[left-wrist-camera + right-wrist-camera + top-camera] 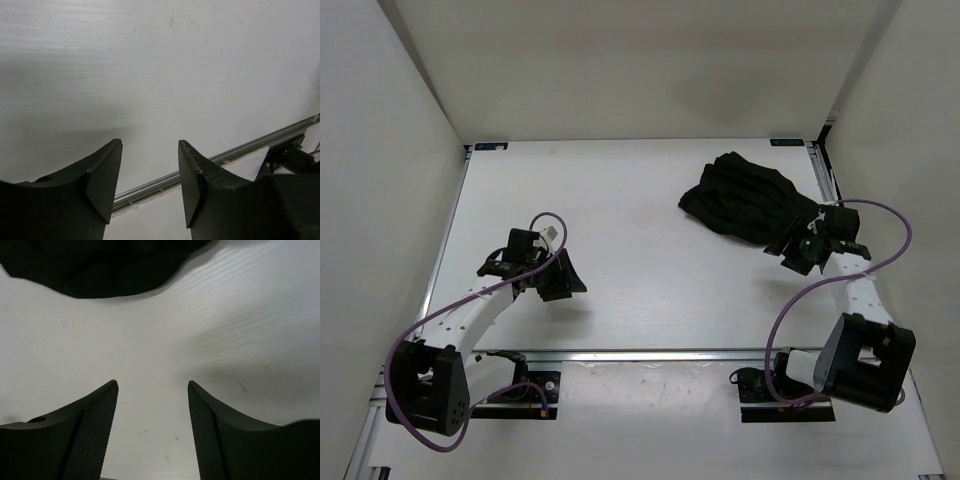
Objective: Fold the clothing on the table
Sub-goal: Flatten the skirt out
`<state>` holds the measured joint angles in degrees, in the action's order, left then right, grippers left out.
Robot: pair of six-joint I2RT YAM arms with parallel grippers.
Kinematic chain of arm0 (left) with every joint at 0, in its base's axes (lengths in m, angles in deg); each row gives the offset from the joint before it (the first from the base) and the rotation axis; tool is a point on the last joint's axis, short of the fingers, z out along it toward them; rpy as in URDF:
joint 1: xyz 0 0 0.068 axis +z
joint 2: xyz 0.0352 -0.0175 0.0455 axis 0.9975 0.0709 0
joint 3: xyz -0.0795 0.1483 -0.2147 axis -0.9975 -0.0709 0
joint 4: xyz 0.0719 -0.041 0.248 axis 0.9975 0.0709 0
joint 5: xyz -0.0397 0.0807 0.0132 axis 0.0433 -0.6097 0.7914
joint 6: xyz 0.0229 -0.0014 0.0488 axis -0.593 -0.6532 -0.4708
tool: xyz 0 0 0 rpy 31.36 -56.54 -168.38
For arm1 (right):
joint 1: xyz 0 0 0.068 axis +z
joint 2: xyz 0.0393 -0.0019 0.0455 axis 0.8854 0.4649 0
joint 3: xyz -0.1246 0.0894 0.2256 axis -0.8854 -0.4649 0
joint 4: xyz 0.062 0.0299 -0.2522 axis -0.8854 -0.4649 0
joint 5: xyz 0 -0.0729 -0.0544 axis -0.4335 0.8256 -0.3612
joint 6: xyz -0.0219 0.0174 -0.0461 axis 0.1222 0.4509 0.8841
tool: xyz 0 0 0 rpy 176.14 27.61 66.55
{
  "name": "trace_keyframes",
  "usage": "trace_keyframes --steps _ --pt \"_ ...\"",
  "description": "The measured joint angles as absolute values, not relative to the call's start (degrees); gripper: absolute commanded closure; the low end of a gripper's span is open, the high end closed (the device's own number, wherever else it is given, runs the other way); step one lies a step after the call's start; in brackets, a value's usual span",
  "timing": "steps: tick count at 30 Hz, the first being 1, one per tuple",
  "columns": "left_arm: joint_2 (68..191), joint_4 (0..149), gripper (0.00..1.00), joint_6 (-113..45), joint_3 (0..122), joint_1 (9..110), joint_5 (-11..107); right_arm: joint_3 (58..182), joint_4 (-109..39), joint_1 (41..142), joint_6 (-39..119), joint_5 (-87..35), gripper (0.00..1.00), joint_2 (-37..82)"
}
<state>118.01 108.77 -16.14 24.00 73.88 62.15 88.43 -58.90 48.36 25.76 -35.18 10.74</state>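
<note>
The clothing (750,198) is a crumpled black pleated heap at the far right of the white table (640,200). My right gripper (792,250) hovers at the heap's near right edge, open, with only bare tabletop between its fingers. In the right wrist view the clothing (100,265) fills the top, a short way ahead of the right gripper (152,385) and not touching it. My left gripper (565,282) is over the near left of the table, far from the garment. In the left wrist view the left gripper (149,150) is open and holds nothing.
A metal rail (240,150) runs along the table's near edge on my side of the left fingers, also seen in the top view as the rail (650,353). Another rail (825,175) borders the right side close to the garment. Purple cables loop from both arms.
</note>
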Motion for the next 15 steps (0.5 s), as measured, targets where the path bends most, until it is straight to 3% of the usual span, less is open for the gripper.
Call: trace_keyframes --steps 15 --pt "118.62 109.14 0.39 -17.00 24.08 74.56 62.22 111.27 -59.36 45.24 25.67 -23.77 0.37 36.54"
